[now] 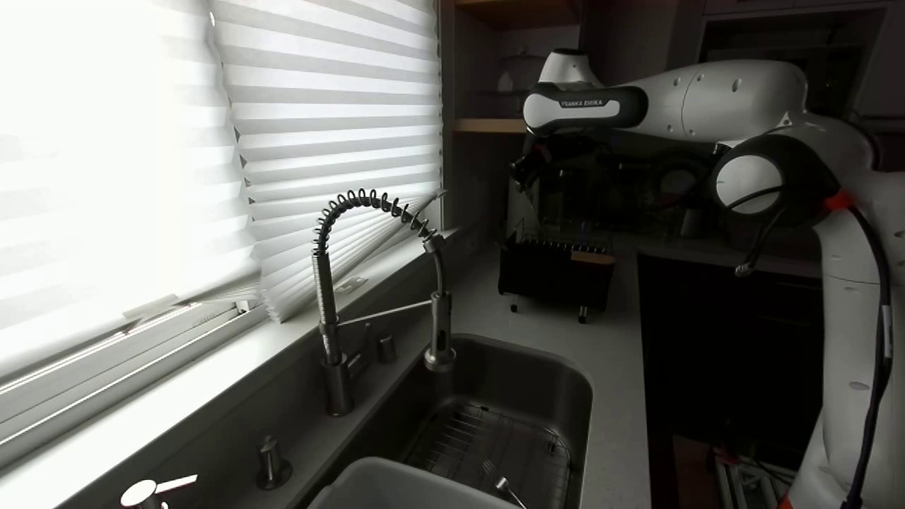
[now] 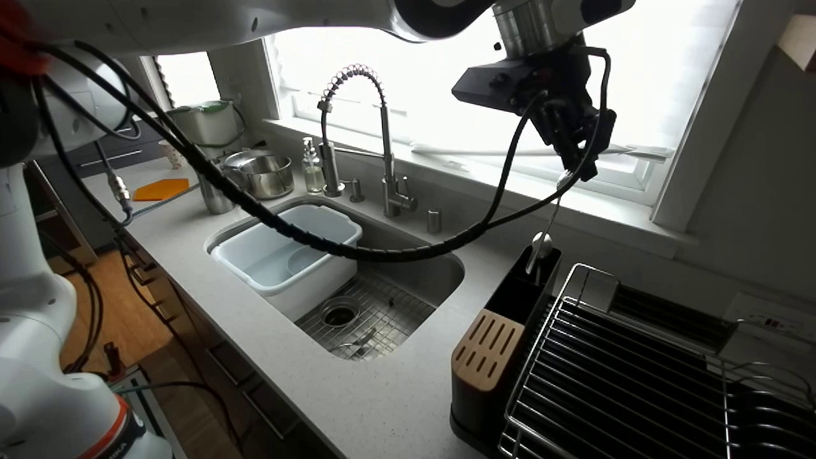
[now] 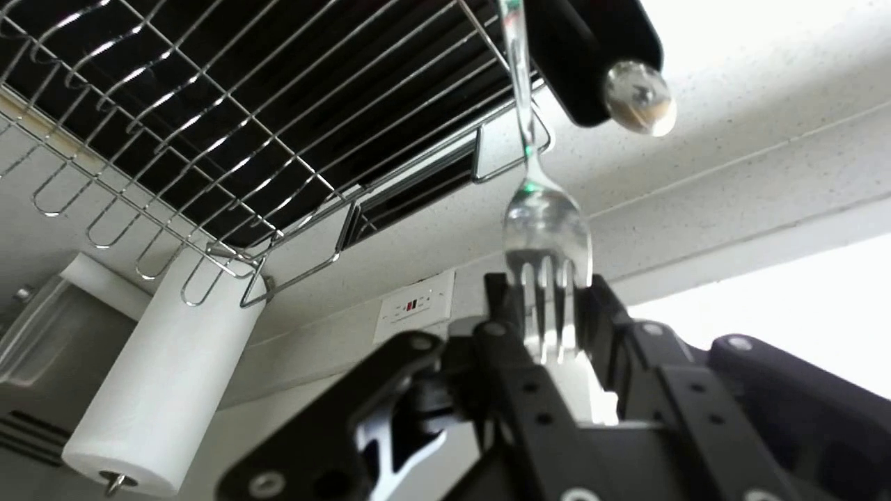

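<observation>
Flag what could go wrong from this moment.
1. The gripper holds the fork only by its tined end, so the smooth metal might twist or slip loose.
2. The fork's handle hangs down and appears close to the spoon standing in the black holder, so it could knock against it.
3. In an exterior view, the black cable sags in a wide loop and might snag if the arm swings.

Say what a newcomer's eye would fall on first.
Probably the fork, tined end in the gripper, handle pointing down by the black utensil caddy. Next, in an exterior view, the bright pleated blinds hanging crooked behind the spring-neck faucet, which stands beside the sink.
</observation>
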Controlling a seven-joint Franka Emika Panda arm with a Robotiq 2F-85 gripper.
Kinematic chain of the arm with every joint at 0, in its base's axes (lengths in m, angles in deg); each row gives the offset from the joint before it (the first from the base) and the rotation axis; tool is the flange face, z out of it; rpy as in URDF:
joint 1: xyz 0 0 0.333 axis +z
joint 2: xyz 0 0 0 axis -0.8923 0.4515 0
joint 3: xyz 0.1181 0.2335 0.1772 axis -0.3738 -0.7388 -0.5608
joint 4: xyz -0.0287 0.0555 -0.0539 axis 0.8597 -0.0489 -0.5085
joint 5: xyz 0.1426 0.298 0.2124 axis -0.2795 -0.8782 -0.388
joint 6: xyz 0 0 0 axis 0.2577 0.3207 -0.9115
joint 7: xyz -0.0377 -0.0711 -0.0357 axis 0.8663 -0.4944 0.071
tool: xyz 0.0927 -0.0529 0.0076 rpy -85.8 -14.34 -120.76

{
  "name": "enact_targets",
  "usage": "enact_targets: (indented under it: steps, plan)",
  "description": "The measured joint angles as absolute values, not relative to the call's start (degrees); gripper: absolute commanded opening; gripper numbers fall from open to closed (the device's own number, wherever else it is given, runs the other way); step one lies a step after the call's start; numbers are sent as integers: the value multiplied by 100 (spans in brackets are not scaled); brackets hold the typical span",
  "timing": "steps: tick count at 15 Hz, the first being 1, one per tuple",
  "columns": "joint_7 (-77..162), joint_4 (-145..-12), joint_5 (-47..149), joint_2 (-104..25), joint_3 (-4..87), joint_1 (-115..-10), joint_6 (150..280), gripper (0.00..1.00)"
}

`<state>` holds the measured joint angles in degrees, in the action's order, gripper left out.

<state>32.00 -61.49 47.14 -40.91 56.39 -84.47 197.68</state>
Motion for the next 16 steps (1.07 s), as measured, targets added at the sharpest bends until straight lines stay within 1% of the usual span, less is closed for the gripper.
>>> enact_targets:
  steps: [10, 16]
  plan:
    - [3825, -6538, 4758, -3876, 5631, -8193, 20753, 7]
    - [3909, -6795, 4926, -3750, 5636, -8137, 20953, 7]
